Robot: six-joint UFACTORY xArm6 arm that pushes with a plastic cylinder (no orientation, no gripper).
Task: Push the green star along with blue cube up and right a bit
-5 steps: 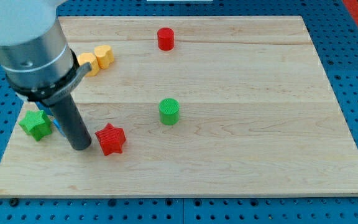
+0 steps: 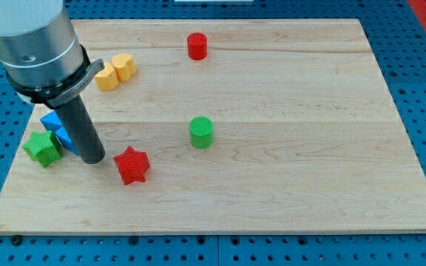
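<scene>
The green star (image 2: 42, 148) lies near the board's left edge, at the view's lower left. The blue cube (image 2: 58, 131) sits just up and right of it, touching it and partly hidden behind the rod. My tip (image 2: 92, 158) rests on the board just right of the blue cube, between it and the red star (image 2: 132, 165). The tip stands right of the green star, apart from it.
Two yellow blocks (image 2: 115, 71) lie together at the upper left. A red cylinder (image 2: 197, 46) stands near the top middle. A green cylinder (image 2: 201, 132) stands at the board's centre. The wooden board (image 2: 287, 185) lies on a blue perforated table.
My rod has moved slightly up and to the left. More of the blue cube shows now beside the green star. The other blocks have not moved.
</scene>
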